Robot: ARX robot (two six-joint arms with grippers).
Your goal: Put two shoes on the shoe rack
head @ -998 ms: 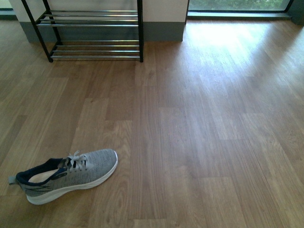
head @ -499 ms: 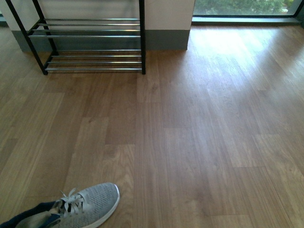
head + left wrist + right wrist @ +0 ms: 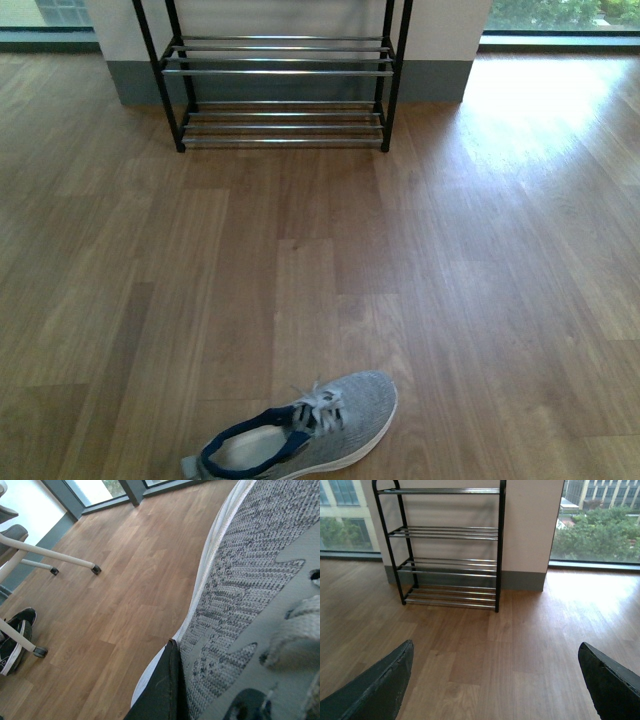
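**Rack ahead, one sneaker down, one apparently in hand**

Shoe rack (image 3: 285,90) stands at 12 o'clock. A grey knit sneaker (image 3: 300,435) lies on the floor (image 3: 480,300) at 6 o'clock, well apart from the rack. A second sneaker (image 3: 250,580) fills the left wrist view, and the left gripper (image 3: 200,695) looks clamped on it. Right gripper (image 3: 495,685) is spread wide and empty. Probably light, with a soft upper and stiffer sole. Pinch at the heel collar.

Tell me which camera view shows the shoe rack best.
The right wrist view: the shoe rack stands whole in it, from top tier to feet. The front view cuts off its top and shows only the lower tiers. The left wrist view shows none of it, mostly a grey sneaker close up and floor.
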